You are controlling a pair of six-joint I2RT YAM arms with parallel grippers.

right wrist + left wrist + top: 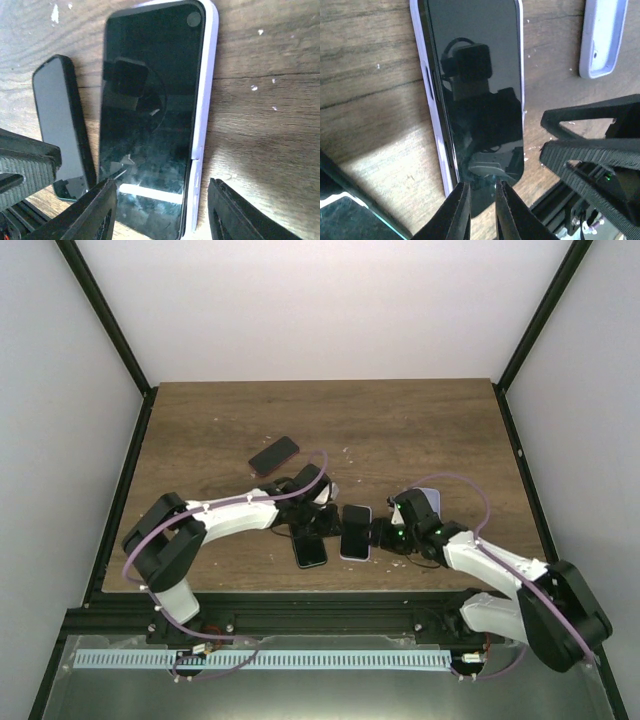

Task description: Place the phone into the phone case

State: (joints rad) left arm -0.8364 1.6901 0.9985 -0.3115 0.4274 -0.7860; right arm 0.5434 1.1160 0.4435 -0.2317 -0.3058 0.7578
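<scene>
The black phone [356,530] lies screen-up in a lilac phone case [210,75] near the table's front middle. In the left wrist view the phone [480,75] shows the case's lilac rim [432,150] along its left side. My left gripper [482,200] is shut to a thin slit, its tips right over the phone's near end with nothing between them. My right gripper [167,210] is open, and its fingers straddle the same end of the phone [150,100] without touching it. In the top view, the left gripper [322,512] and right gripper [385,535] flank the phone.
A bare dark phone [310,548] lies just left of the cased one [62,125]. Another dark handset [274,455] lies farther back on the left. A second lilac case [602,37] lies behind the right gripper [428,492]. The black front rail [330,605] runs close by.
</scene>
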